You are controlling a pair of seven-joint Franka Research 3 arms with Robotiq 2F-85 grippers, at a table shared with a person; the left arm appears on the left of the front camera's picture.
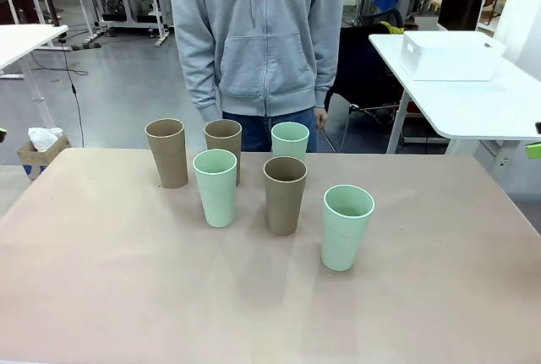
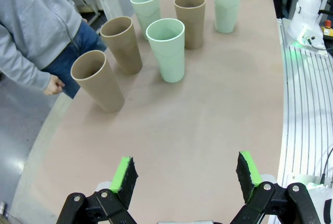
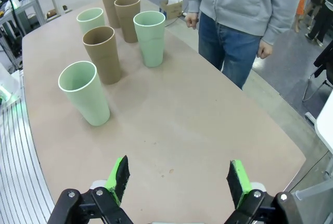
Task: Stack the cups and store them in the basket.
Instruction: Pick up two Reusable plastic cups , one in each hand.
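Observation:
Three tan brown and three mint green cups stand upright and separate near the table's far middle. The brown cups [image 1: 167, 153] [image 1: 223, 146] [image 1: 285, 195] and green cups [image 1: 215, 187] [image 1: 290, 140] [image 1: 347, 227] are unstacked. The white basket [image 1: 448, 54] sits on a separate white table at the back right. My left gripper [image 2: 186, 174] is open over bare tabletop, well short of the nearest brown cup [image 2: 98, 81] and a green cup [image 2: 166, 50]. My right gripper [image 3: 179, 179] is open too, with the nearest green cup [image 3: 85, 93] ahead to its left.
A person in a grey hoodie [image 1: 258, 35] stands at the table's far edge, hands at their sides. The brown tabletop [image 1: 270, 313] is bare in front of the cups. A cardboard box [image 1: 40, 149] sits on the floor at the far left.

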